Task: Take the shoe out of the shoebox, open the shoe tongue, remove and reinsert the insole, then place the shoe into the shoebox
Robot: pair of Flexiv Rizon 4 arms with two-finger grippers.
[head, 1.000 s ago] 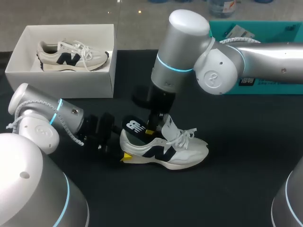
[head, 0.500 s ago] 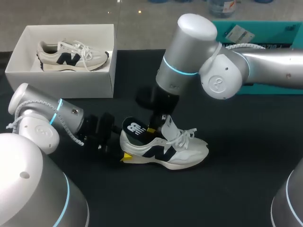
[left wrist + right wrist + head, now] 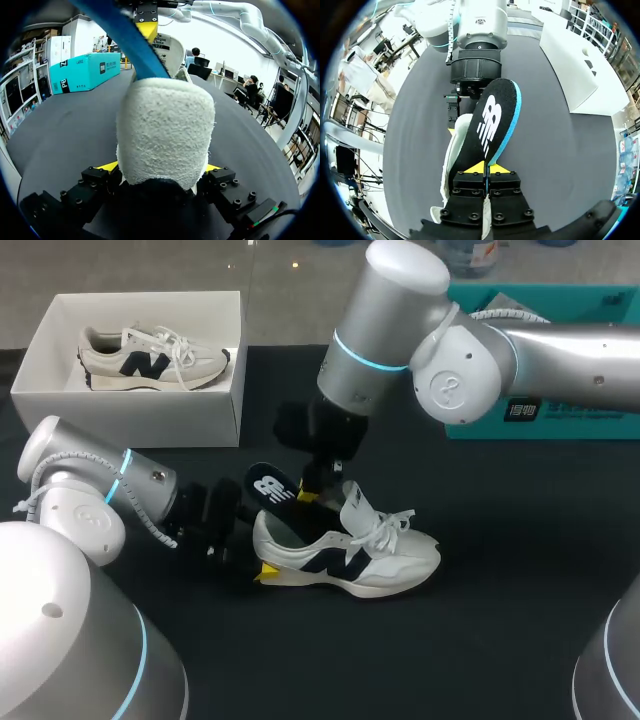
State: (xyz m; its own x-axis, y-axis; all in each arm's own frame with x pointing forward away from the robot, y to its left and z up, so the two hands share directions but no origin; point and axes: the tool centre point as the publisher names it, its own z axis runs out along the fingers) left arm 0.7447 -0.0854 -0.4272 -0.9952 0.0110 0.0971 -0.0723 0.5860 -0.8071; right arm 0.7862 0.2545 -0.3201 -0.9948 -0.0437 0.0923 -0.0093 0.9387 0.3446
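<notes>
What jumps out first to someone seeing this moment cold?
The black insole, pinched in the right gripper, sticks up out of the white shoe in the middle of the head view. The left gripper clamps that shoe's heel from both sides. A second shoe lies in the white shoebox at the far left.

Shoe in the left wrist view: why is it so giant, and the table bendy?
Left wrist view: the fisheye camera sits right behind the heel, so it swells and the table curves. Head view: the same shoe looks ordinary on a flat table.
</notes>
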